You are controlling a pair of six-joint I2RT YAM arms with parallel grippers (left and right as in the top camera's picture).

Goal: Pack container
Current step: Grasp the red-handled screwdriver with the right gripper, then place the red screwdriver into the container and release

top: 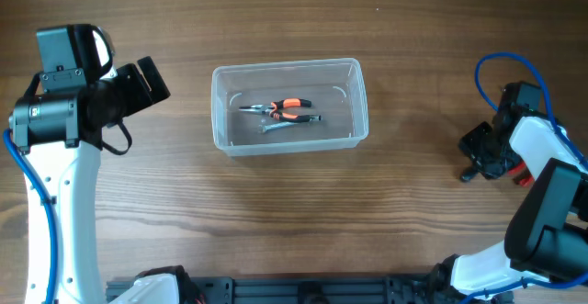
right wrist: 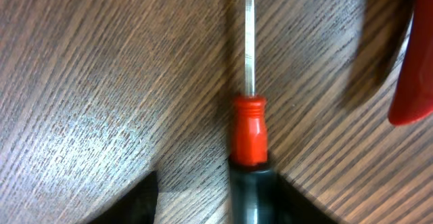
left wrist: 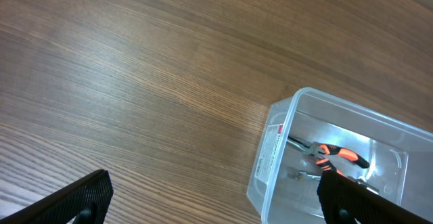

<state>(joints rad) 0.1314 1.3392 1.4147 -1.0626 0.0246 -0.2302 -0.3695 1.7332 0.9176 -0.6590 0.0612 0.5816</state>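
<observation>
The clear plastic container [top: 222, 111] stands at the table's middle. Inside it lie orange-handled pliers [top: 287, 106] and a small silver tool [top: 292, 122]. My left gripper [top: 147, 82] is open and empty, left of the container and above the table. In the left wrist view the container [left wrist: 272, 158] and pliers [left wrist: 336, 155] lie under my right finger, with the left gripper [left wrist: 213, 209] wide open. My right gripper [top: 480, 160] is low at the far right. It is open, and its fingers [right wrist: 220, 200] straddle the black handle of a screwdriver [right wrist: 249, 132] with a red collar.
A red object [right wrist: 413, 75] lies just right of the screwdriver; it also shows in the overhead view [top: 522, 175] by the right arm. The wooden table [top: 294, 221] stretches around the container. A blue cable [top: 501, 65] loops above the right arm.
</observation>
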